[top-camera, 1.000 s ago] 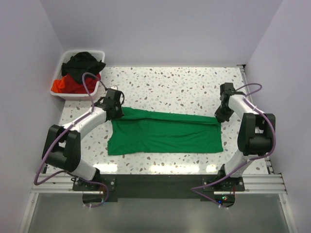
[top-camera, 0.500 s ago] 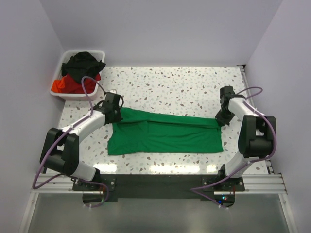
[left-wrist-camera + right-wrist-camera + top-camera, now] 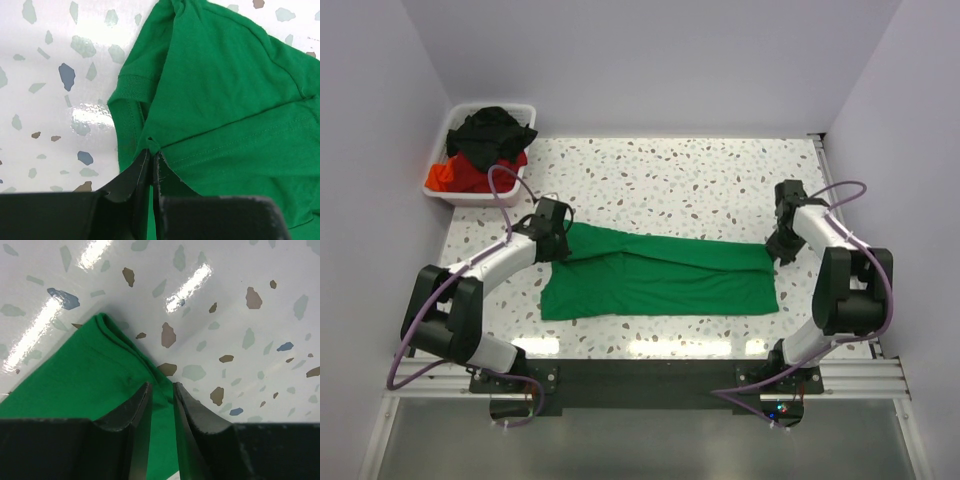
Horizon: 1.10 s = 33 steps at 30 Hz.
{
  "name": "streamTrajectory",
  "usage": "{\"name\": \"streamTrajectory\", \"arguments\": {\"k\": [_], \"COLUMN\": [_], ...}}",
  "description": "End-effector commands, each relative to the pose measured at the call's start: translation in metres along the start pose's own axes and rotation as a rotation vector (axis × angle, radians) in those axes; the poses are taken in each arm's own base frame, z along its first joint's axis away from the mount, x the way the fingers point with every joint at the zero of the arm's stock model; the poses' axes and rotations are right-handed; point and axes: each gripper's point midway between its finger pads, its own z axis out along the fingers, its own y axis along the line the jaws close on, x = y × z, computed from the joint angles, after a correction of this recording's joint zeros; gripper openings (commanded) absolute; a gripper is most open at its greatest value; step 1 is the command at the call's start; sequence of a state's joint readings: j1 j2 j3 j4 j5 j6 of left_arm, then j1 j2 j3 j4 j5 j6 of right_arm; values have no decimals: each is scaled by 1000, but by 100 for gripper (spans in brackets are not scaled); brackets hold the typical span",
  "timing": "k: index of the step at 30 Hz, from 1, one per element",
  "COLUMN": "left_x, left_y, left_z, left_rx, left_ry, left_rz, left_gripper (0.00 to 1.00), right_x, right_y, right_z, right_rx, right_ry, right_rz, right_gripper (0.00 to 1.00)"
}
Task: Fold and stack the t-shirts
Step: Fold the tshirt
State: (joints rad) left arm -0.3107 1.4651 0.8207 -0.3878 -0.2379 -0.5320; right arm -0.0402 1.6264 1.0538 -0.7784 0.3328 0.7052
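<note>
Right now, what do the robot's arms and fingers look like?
Both arms have white links with black joints: the left arm and right arm. A thin purple cable loops along each. The fingers are matte black wedges tapering to thin tips.

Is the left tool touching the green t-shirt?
Touching: left wrist view shows the left tool pinching a pucker of the bright green fabric t-shirt.

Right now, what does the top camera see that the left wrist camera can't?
Only the top view shows the white bin with the black t-shirt and red t-shirt, plus the right tool. Only the left wrist view shows the left tool pinching a small fold of cloth at its tips. Both show the green t-shirt on the speckled table.
</note>
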Motion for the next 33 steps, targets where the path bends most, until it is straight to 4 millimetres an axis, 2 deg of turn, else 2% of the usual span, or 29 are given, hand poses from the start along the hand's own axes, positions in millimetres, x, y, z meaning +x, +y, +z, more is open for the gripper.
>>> {"name": "streamTrajectory", "arguments": {"k": [1, 2, 3, 4, 10, 12, 17, 22, 26, 27, 29, 33], "left_x": [-6, -7, -5, -7, -15, -21, -43, -59, -64, -64, -68, -63], "left_y": [-4, -4, -2, 0, 19, 23, 27, 6, -10, -16, -26, -46], "left_z": [-4, -3, -3, -3, -16, -21, -39, -44, -38, -37, -31, -20], "left_rx": [7, 0, -10, -25, -118, -139, -160, -60, -8, 16, 35, 105], "left_ry": [-10, -6, 6, 1, -62, -91, -175, -190, -163, -151, -127, -42], "left_rz": [-18, -23, -20, -30, -91, -109, -155, -142, -139, -139, -134, -95], "left_gripper": [4, 16, 21, 32, 49, 51, 56, 57, 57, 57, 57, 56], "right_x": [-12, -14, -15, -16, -22, -22, -17, -11, 5, 4, 12, 13], "right_y": [-8, -8, -9, -9, -2, 4, 37, 80, 121, 130, 144, 164], "right_z": [-15, -18, -20, -22, -31, -32, -32, -49, -58, -64, -64, -70], "right_rx": [12, 6, 4, 0, -49, -74, -232, -323, -383, -406, -425, -460], "right_ry": [-61, -71, -77, -82, -97, -97, -59, -87, -79, -80, -64, -59], "right_rz": [39, 43, 48, 53, 64, 61, 28, -68, -172, -171, -197, -221], "right_gripper": [28, 29, 28, 29, 28, 28, 27, 27, 27, 27, 27, 27]}}
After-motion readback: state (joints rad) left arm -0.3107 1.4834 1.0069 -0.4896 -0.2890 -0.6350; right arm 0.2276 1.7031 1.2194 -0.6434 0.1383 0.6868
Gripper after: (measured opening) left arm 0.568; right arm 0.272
